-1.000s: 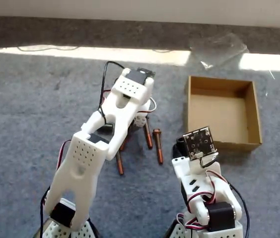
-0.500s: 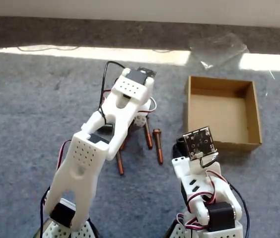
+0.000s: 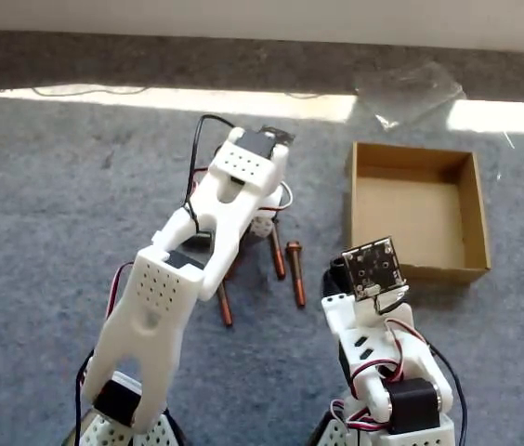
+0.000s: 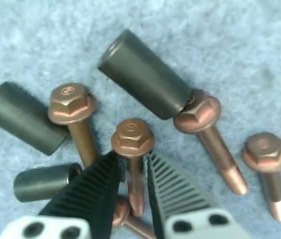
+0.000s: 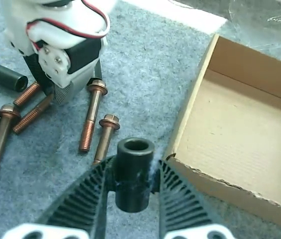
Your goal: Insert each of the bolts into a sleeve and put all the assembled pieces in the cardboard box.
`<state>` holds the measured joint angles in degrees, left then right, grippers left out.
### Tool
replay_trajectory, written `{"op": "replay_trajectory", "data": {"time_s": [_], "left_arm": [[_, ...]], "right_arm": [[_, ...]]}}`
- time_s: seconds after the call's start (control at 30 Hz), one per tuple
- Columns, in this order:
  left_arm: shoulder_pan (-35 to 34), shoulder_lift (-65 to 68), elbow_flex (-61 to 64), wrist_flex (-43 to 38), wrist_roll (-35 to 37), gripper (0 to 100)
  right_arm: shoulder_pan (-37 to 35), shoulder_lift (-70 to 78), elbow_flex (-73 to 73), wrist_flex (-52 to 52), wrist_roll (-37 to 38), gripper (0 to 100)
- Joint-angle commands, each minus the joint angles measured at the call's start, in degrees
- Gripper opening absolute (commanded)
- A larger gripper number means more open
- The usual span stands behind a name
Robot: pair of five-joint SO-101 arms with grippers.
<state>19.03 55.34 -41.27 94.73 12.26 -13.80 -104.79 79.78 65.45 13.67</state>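
Note:
My left gripper (image 4: 133,160) is shut on the shank of a copper bolt (image 4: 132,138) in a cluster of several bolts and three dark sleeves on the grey carpet. One sleeve (image 4: 144,74) lies just beyond that bolt's head, and another sleeve (image 4: 22,117) lies to the side. My right gripper (image 5: 134,167) is shut on a black sleeve (image 5: 133,174) held upright with its bore facing the camera, close to the near wall of the cardboard box (image 5: 190,117). In the high view the left arm (image 3: 229,195) covers the cluster, and the box (image 3: 364,200) sits to its right.
Two loose bolts (image 3: 295,272) (image 3: 277,255) lie between the arms, and another bolt (image 3: 224,305) lies nearer the left arm's base. A clear plastic bag (image 3: 409,91) lies behind the box. Open carpet stretches to the left.

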Motion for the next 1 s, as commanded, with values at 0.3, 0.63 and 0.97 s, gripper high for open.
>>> {"op": "replay_trajectory", "data": {"time_s": [0.3,0.63,0.97], "left_arm": [[1.3,0.4,-2.1,-5.8,-2.9,7],[1.3,0.4,-2.1,-8.6,-2.6,8],[1.5,0.6,-2.1,-9.3,-2.6,1]], "right_arm": [[-0.5,-0.4,-0.3,-1.6,0.1,0.4],[-0.5,-0.4,-0.3,-1.6,0.1,0.4],[-0.5,-0.4,-0.3,-1.6,0.1,0.4]]}}
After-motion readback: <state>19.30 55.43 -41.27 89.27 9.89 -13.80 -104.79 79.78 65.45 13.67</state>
